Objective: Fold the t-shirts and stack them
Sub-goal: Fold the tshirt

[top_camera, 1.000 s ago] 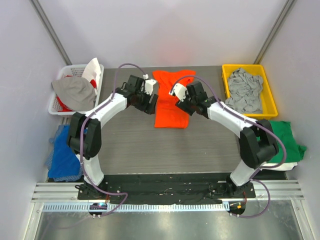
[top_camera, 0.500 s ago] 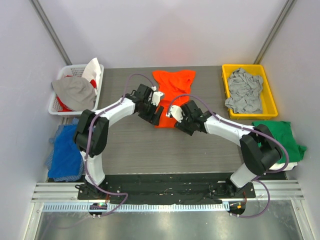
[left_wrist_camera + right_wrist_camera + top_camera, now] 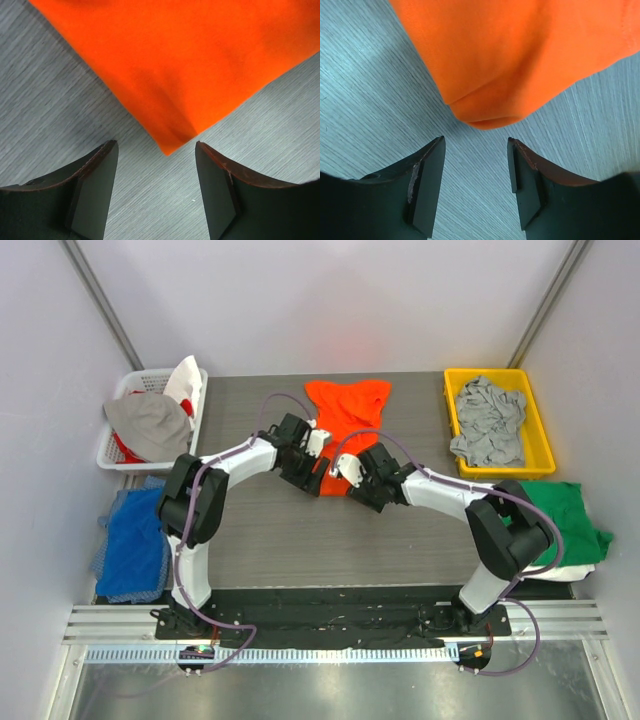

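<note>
Top external view has the orange t-shirt on the far middle part of the bench, lying flat with some wrinkles, and its near end becomes narrow between the two arms. From the left wrist camera, one pointed corner of this shirt lies on the bench just ahead of the left hand. The fingers of this hand are spread wide and no cloth is between them. From the right wrist camera, a rounded, doubled edge of the same shirt lies just ahead of the right hand. This hand is also spread and holds nothing. Both hands are low over the bench and near each other at the near end of the shirt. On the far right corner stands a yellow bin with a crumpled grey shirt inside. Off the right edge of the bench a green shirt lies over something white. At the far left a white basket holds grey, white and red cloth, and nearer on that side is a blue cloth.
</note>
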`<state>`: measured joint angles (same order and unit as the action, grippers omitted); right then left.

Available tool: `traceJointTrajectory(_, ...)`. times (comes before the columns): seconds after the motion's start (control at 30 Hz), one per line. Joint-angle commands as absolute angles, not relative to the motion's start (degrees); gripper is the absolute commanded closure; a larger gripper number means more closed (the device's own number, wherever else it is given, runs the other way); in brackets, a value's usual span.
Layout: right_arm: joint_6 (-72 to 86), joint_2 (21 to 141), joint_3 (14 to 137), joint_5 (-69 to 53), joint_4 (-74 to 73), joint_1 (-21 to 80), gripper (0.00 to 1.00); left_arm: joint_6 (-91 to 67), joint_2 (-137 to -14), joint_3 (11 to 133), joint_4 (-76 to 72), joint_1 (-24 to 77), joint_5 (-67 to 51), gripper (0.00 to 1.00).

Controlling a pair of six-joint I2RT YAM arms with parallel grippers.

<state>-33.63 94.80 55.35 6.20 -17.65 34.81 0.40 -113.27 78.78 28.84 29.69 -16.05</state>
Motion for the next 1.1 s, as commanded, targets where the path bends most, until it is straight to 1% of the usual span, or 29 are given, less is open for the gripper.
traceJointTrajectory(0.0,-32.61,95.62,56.34,5.01,-14.59,34.89,0.41,0.26,-114.26,80.86,26.72,30.23,-16.7,0.32)
traceJointTrajectory(0.5,-33.13,98.61,58.36,5.36,-13.1,34.98,0.45,-1.76,-115.49,81.91,26.1,31.55,-17.32,0.33)
traceJointTrajectory(0.7,-34.19,100.11,59.24,6.68,-11.87,34.89,0.56,-1.58,-115.66,81.12,25.66,31.9,-16.96,0.33)
traceJointTrajectory(0.73,-34.1,100.63,59.24,6.77,-11.52,34.89,0.6,-1.58,-115.84,81.12,25.66,31.9,-16.96,0.33)
traceJointTrajectory(0.97,-34.1,102.04,59.59,6.77,-11.16,34.8,0.65,-1.49,-116.19,81.04,25.4,32.08,-16.96,0.34)
traceJointTrajectory(1.07,-34.1,102.39,59.5,6.68,-11.07,34.89,0.73,-1.58,-116.28,80.77,25.23,32.08,-17.05,0.34)
